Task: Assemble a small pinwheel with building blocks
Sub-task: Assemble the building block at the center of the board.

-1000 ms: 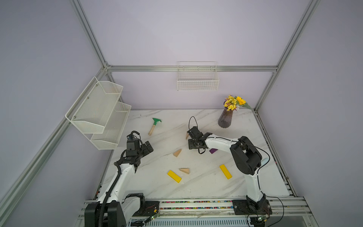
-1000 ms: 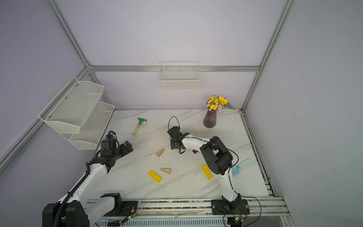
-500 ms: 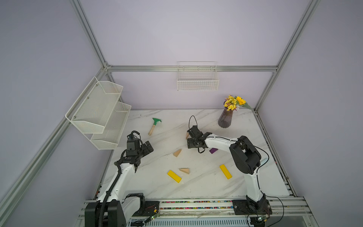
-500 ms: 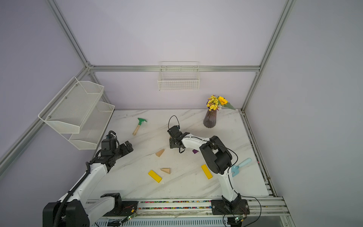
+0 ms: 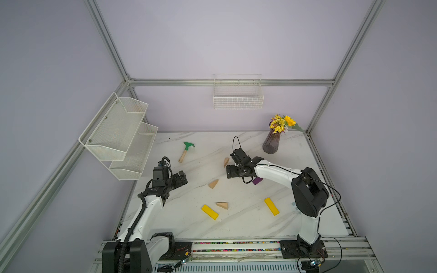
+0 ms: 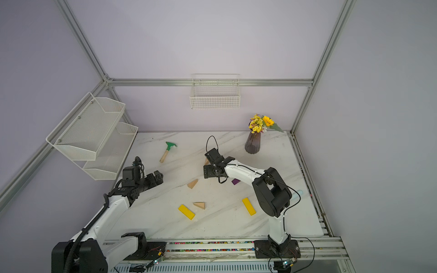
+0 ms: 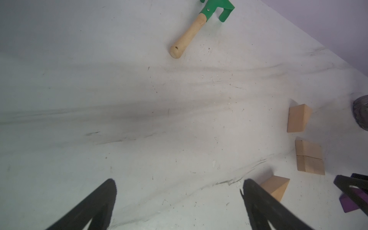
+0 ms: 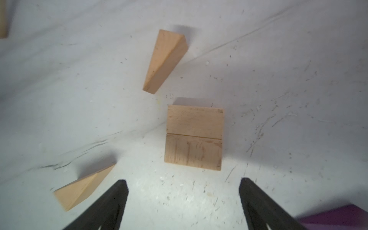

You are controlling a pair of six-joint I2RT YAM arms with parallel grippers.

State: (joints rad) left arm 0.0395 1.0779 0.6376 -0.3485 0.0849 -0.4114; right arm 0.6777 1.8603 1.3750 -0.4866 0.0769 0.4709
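Observation:
Two tan rectangular blocks (image 8: 194, 137) lie side by side as a square on the white table; my right gripper (image 8: 183, 183) hangs open just short of them, holding nothing. One tan wedge (image 8: 165, 59) lies beyond the square, another tan wedge (image 8: 83, 187) beside a finger, and the purple wedge (image 8: 338, 217) on the opposite side. In both top views the right gripper (image 5: 233, 172) covers the square. A third tan wedge (image 5: 222, 205) and two yellow bars (image 5: 209, 212) (image 5: 271, 206) lie nearer the front. My left gripper (image 5: 182, 177) (image 7: 178, 185) hovers open and empty at the left.
A green-headed rake (image 5: 186, 151) lies at the back left and a vase of flowers (image 5: 270, 145) stands at the back right. A white wire shelf (image 5: 123, 137) overhangs the left edge. A pale blue fork (image 6: 298, 192) peeks out behind the right arm.
My right gripper's jaws have spread wider and it has shifted slightly; the blocks lie free in front of it. The left arm has moved slightly.

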